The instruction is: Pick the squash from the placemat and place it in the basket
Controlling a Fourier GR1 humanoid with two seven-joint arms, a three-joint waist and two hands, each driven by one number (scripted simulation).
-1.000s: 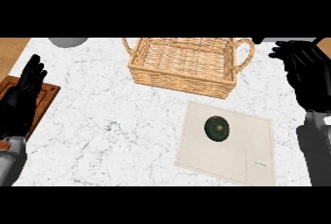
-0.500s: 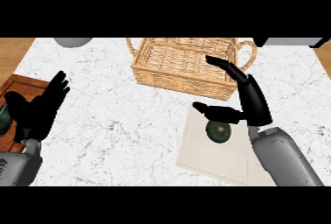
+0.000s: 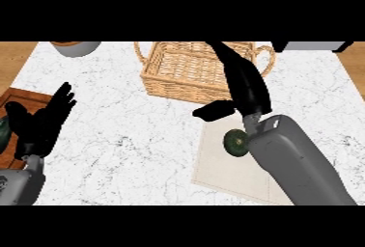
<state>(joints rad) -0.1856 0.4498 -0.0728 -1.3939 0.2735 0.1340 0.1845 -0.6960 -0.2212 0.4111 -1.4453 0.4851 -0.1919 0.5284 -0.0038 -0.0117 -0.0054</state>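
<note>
The squash (image 3: 235,141), dark green and round with a paler centre, lies on the pale placemat (image 3: 228,169), near its upper left part. The grey forearm of the right arm crosses just beside it and hides its right edge. The right hand (image 3: 246,87) reaches above the squash, fingers straight and stretched up over the front edge of the basket (image 3: 178,72), thumb (image 3: 214,112) held out to the left over the placemat's top corner. The hand is spread and holds nothing; whether it touches the basket cannot be told.

The wicker basket stands on the white marbled counter (image 3: 128,144) just beyond the placemat, with a loop handle at each end. The left hand (image 3: 43,120) rests at the view's left, fingers straight and up, over the edge of a wooden board (image 3: 21,99). A grey bowl (image 3: 75,47) shows at the upper left, cut by the frame, and a dark object (image 3: 310,46) sits at the upper right corner.
</note>
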